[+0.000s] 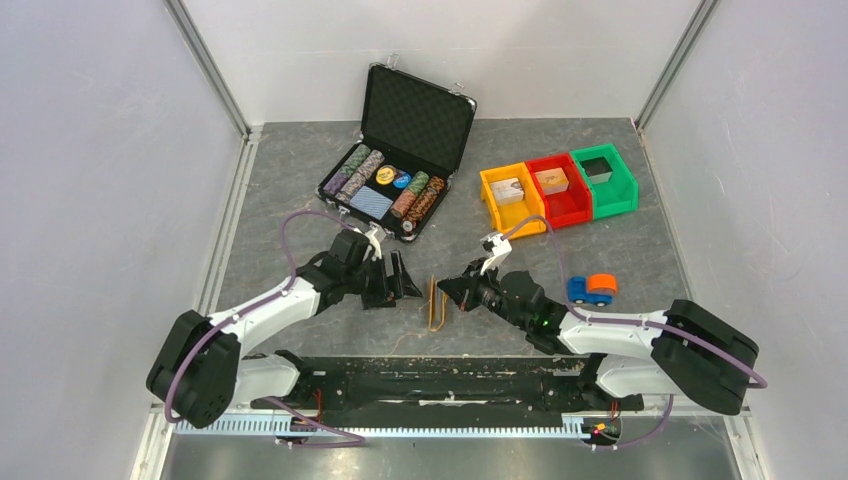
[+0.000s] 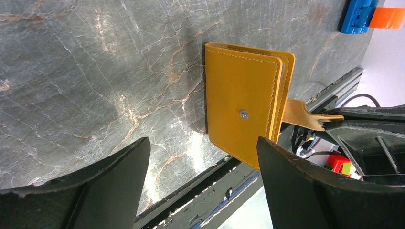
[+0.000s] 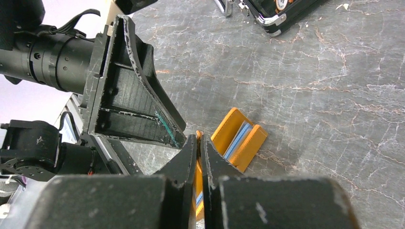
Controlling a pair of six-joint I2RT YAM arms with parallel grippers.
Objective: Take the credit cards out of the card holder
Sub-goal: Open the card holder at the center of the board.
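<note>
Right end effector (image 3: 197, 139) clamps the card holder (image 3: 240, 139) by its strap; left end effector (image 2: 203, 145) gapes alongside.

Worktop (image 1: 290, 180): dark grey stone-pattern surface with pale and rust-coloured veins, matte finish. Pale specks (image 1: 420, 346) lie scattered along its near edge.

Enclosure: plain white back wall (image 1: 440, 40), left wall (image 1: 90, 150) and right wall (image 1: 770, 130), the side walls faintly scuffed. Aluminium posts (image 1: 208, 68) stand at the two rear corners. A matching rail (image 1: 228, 215) runs along the worktop's left edge.

Near side: a white slotted duct (image 1: 420, 430) runs across the front, with a bare grey metal sheet (image 1: 450, 462) beyond it.

Light: even and diffuse. Shadows are soft, and the left wrist view shows a faint sheen on the worktop.
</note>
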